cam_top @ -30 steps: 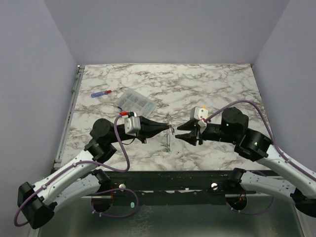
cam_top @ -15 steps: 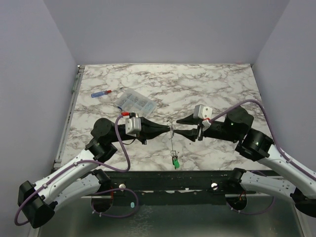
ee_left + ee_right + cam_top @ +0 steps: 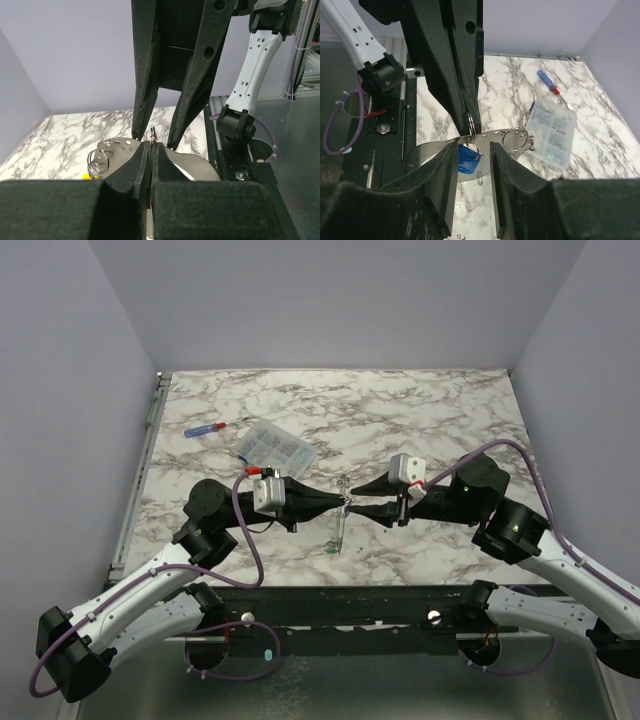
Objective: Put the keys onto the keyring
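Note:
The keyring (image 3: 341, 525) is a thin wire loop hanging from my left gripper (image 3: 343, 502), which is shut on its top above the table's front middle. A green key (image 3: 332, 551) dangles at its low end. In the left wrist view the wire (image 3: 151, 134) sticks out of the shut left gripper (image 3: 151, 146). My right gripper (image 3: 354, 500) is open, tip to tip with the left. In the right wrist view a blue key head (image 3: 468, 159) on a small ring hangs between the right gripper's (image 3: 472, 150) open fingers, against the left one.
A flat silver tag with holes (image 3: 495, 137) and small rings (image 3: 516, 139) hangs in the same bunch. A clear compartment box (image 3: 275, 445) and a red-and-blue screwdriver (image 3: 210, 427) lie at the back left. The table's front edge (image 3: 340, 587) is just below the bunch.
The right gripper rose and closed in on the left gripper's tips. The hanging ring with the green key swung forward, then back up and left. The left gripper stayed shut.

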Robot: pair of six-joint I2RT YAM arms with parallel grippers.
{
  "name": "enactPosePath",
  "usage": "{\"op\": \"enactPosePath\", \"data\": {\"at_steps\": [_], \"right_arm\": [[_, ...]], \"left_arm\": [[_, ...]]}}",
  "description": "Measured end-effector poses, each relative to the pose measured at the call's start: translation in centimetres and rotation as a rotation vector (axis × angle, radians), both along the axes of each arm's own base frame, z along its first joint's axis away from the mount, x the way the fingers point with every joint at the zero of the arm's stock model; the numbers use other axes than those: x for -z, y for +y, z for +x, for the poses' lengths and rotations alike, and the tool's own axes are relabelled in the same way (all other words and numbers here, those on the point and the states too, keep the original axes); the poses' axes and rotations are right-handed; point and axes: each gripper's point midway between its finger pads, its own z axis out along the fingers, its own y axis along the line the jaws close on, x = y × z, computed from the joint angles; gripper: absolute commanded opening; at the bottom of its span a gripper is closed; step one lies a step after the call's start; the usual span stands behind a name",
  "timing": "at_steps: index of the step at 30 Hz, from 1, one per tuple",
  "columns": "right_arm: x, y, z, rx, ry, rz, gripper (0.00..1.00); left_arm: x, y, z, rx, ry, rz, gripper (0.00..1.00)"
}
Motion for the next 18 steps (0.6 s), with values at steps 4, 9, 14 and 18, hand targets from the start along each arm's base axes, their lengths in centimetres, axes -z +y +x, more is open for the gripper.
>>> {"op": "enactPosePath", "data": {"at_steps": [4, 9, 14, 18], "right_arm": [[-0.11, 0.08, -0.15, -0.01, -0.002, 0.004, 0.35], [-0.01, 0.37, -0.2, -0.023, 0.001, 0.004, 0.3], [-0.01, 0.6, -0.19, -0.031, 0.0, 0.006, 0.25], [-0.11, 0.63, -0.19, -0.033, -0.002, 0.01, 0.16]], "left_arm": [[0.0, 0.0, 0.0, 0.0, 0.0, 0.0, 0.0], [0.0, 0.02, 0.04, -0.001, 0.002, 0.0, 0.0], [-0.01, 0.07, 0.15, -0.005, 0.002, 0.0, 0.0], [-0.05, 0.07, 0.13, -0.004, 0.0, -0.002, 0.0]]}}
